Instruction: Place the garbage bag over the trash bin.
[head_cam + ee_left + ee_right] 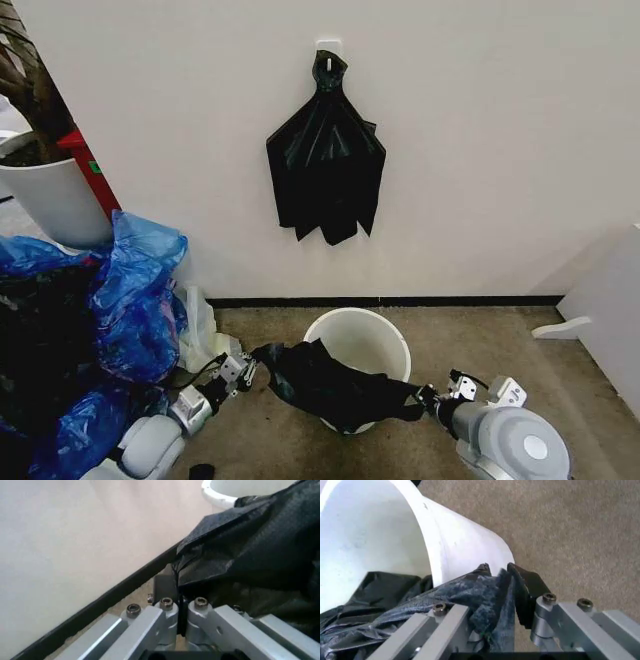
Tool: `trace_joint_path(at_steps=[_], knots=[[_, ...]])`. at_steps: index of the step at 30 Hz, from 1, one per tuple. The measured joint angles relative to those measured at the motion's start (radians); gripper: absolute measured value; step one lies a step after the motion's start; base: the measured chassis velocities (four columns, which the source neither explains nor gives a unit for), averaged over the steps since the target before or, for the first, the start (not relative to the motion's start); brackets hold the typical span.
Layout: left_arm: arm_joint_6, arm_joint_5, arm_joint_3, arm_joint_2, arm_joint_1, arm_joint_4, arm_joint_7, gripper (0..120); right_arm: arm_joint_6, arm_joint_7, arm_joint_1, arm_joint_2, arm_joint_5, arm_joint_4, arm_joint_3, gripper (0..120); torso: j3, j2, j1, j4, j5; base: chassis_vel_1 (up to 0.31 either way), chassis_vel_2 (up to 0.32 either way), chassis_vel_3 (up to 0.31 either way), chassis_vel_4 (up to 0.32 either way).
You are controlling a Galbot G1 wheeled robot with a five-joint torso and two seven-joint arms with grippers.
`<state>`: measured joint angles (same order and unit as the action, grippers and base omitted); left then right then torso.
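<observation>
The trash bin [375, 335] is a round cream-white bucket standing on the carpet near the wall. The garbage bag [335, 385], thin and glossy black, lies stretched across the bin's near rim and sags partly inside. My left gripper [250, 368] is shut on the bag's left edge, just outside the rim. My right gripper [428, 397] is shut on the bag's right edge, beside the bin's wall. In the left wrist view the gripper [174, 587] pinches the bag [250, 547] below the bin rim [217, 495]. The right wrist view has the gripper [497, 572] clamping crumpled bag [395, 603] against the bin's outer wall [455, 536].
A fan-shaped bunch of black bags [325, 175] hangs from a wall hook above the bin. Blue plastic bags [135, 290] are piled at the left, close to my left arm. A white plant pot [55, 195] stands behind them. White furniture [610, 310] is at the right.
</observation>
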<state>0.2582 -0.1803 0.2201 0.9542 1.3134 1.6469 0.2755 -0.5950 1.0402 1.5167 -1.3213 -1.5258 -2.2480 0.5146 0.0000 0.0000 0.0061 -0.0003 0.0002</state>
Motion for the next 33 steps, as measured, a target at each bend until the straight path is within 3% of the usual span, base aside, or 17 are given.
trace_joint_path(at_steps=[8,24,31,33], knots=[[-0.002,0.028,-0.091,0.024,-0.037,-0.019,0.001,0,-0.001,-0.037,-0.019,0.009,0.054,0.018,0.003,11,0.000,0.000,0.000,0.0000,-0.0002,0.000,0.000,0.000,0.000],[-0.008,0.013,-0.078,0.033,-0.060,-0.051,0.000,0,-0.024,-0.137,-0.049,0.012,0.113,0.092,0.000,18,0.000,0.000,0.000,-0.0001,-0.0001,0.000,0.000,0.000,0.000],[-0.015,0.011,-0.083,0.030,-0.045,-0.023,-0.036,0,-0.042,-0.142,-0.037,0.015,0.118,0.074,0.003,41,0.000,0.000,0.000,-0.0001,-0.0002,0.000,0.000,0.000,0.000],[-0.015,0.006,-0.077,0.023,-0.033,-0.007,-0.049,8,-0.044,-0.130,-0.031,0.017,0.117,0.055,0.003,50,0.000,0.000,0.000,-0.0001,-0.0002,0.000,0.000,0.000,0.000]])
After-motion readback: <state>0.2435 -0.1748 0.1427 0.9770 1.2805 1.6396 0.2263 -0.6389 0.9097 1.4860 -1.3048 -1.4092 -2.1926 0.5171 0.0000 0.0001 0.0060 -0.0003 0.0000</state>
